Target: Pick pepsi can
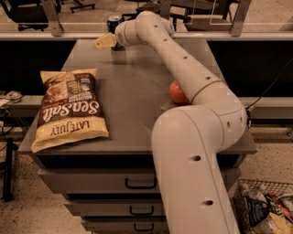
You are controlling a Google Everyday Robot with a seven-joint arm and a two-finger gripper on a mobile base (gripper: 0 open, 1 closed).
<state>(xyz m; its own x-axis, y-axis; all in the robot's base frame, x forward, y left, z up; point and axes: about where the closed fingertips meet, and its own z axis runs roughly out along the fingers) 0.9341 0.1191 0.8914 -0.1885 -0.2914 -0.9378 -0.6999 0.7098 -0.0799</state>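
Clearly the pepsi can (113, 23) stands at the tabletop's (137, 91) far edge, just behind my pincer (105, 41), whose spread I cannot tell. Light, thin-walled, slick metal, I judge: grip mid-body across its sides, gently.

Grey cabinet (137, 82) fills mid-frame, flat top, stacked drawers (91, 180) in front with black handles (141, 184); gripper (104, 42) over the cabinet's far edge, left of middle; pale horizontal rail (256, 35) just behind the cabinet, two metal posts (51, 18) rising from it; dark office chair (27, 9) beyond the rail, far left of the cabinet; speckled light floor (32, 215) around the cabinet's base; wire basket (263, 192) on the floor right of the cabinet, packets inside; black cable (272, 84) hanging right of the cabinet; low ledge (23, 107) and a black leg (8, 171) left of it; light dim, warm.
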